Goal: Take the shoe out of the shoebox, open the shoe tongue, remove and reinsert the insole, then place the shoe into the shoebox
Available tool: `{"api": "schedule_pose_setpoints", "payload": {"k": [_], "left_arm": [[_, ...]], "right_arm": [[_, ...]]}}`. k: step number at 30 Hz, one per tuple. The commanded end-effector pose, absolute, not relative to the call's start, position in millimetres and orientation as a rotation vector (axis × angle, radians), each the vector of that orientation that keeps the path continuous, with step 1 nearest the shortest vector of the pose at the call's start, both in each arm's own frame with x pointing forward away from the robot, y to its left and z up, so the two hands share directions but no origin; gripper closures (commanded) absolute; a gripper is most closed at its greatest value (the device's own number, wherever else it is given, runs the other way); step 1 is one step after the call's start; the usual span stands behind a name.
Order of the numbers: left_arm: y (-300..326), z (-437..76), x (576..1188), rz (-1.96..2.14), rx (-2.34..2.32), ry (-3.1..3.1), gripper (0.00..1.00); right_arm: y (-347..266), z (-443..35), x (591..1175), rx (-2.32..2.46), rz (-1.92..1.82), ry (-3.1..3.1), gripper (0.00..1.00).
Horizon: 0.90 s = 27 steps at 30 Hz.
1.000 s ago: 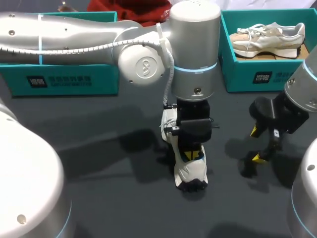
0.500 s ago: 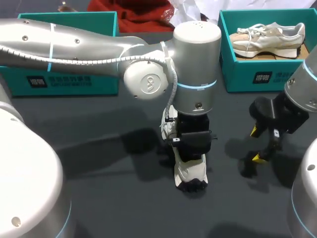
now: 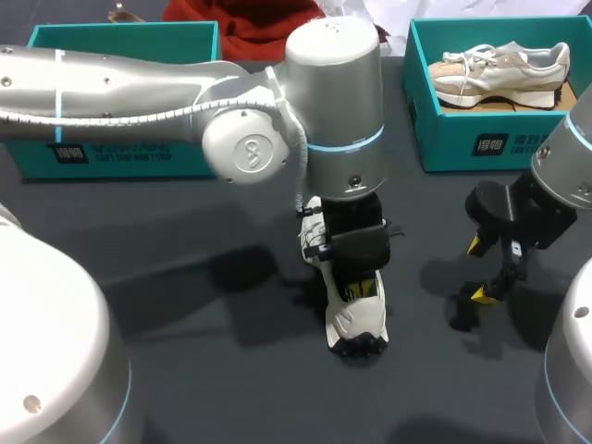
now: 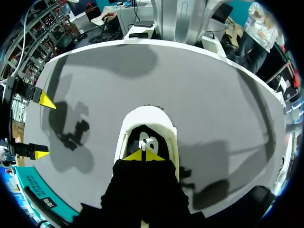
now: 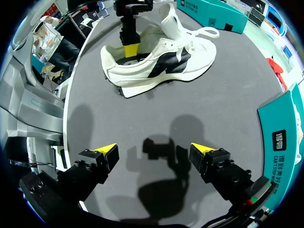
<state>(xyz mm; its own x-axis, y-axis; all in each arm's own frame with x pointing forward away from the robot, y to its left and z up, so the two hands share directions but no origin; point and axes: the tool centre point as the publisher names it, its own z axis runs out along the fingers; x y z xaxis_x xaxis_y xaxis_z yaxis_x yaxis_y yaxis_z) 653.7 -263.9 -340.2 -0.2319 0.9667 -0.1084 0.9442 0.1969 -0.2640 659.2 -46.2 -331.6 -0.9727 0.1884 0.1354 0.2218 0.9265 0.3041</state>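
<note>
A white shoe with dark side panels stands on the dark table, heel end nearest me in the head view. My left gripper comes down from above into its opening. In the left wrist view the left gripper is shut, yellow tips together just over the dark insole inside the shoe. I cannot tell if anything is pinched. My right gripper hangs open to the right of the shoe, apart from it. Its wrist view shows the right gripper wide open over bare table, the shoe well ahead.
A teal shoebox at the back right holds a second, beige shoe. Another teal box stands at the back left. My left arm spans the table's middle from the left.
My left arm's wrist has swung a little to the left and back while its gripper stays in the shoe. The shoe and my right arm have not moved.
</note>
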Motion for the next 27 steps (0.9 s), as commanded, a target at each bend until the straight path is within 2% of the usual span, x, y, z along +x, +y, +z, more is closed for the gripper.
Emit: {"api": "schedule_pose_setpoints", "payload": {"k": [1, 11, 18, 24, 27], "left_arm": [[-266.7, -348.9, 652.3, 0.510, -1.900, -2.409, 1.00], [-288.2, -374.9, 652.2, 0.517, -1.880, -2.372, 1.00], [-276.6, -394.4, 653.9, 0.421, -1.857, -2.344, 1.00], [-259.1, -396.2, 665.1, 0.330, -1.842, -2.364, 1.00], [-253.9, -380.1, 667.7, 0.357, -1.851, -2.378, 1.00]], "right_arm": [[-46.4, -331.5, 657.2, -0.321, -0.487, -2.985, 0.00], [-46.4, -331.5, 657.2, -0.321, -0.487, -2.985, 0.00], [-46.4, -331.5, 657.2, -0.321, -0.487, -2.985, 0.00], [-46.4, -331.5, 657.2, -0.321, -0.487, -2.985, 0.00], [-46.4, -331.5, 657.2, -0.321, -0.487, -2.985, 0.00]]}}
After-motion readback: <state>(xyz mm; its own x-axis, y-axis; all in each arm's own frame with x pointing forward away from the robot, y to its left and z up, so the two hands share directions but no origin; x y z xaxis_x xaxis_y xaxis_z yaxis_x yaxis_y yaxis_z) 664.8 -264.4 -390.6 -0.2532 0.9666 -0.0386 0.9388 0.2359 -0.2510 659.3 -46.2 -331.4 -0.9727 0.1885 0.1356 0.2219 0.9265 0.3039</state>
